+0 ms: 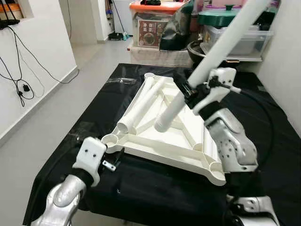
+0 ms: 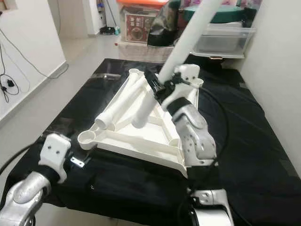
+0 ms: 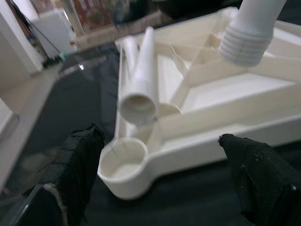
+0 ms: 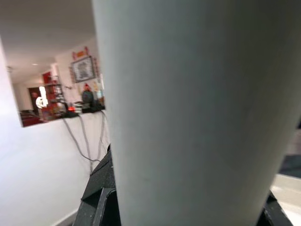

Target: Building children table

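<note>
- Tabletop [image 1: 162,141], white plastic, lies upside down on the black cloth [image 1: 263,136], ribs up, with a round socket at each corner.
- Near socket [image 3: 123,162] sits just ahead of the left gripper [image 3: 160,181], between its two black fingers [image 3: 77,165] in the left wrist view; those fingers are spread wide and hold nothing.
- From the head views, the left gripper [image 1: 117,157] sits just off the tabletop's near left corner, low over the cloth; I can't tell whether it touches the plastic.
- Leg [image 1: 207,61], a long white tube, is pinched in the right gripper [image 1: 188,92], held about a third of the way up from its lower end.
- It slants, with the ribbed lower end [image 1: 164,123] down over the middle of the tabletop and the upper end running up past the gripper, out of the top of the head views.
- That ribbed end [image 3: 247,40] hangs above the ribs, not in any socket.
- In the right wrist view the leg [image 4: 197,113] is right up against the camera.
- Two more legs [image 1: 143,101] lie side by side inside the tabletop, to the left of the right gripper, their open ends pointing toward the near socket.
- Beyond the right gripper, past the far edge of the cloth, are storage boxes [image 1: 235,37] and a carton [image 1: 151,30] on the floor.
- Off to the left of the left gripper, cables [image 1: 21,70] hang down a white wall.
</note>
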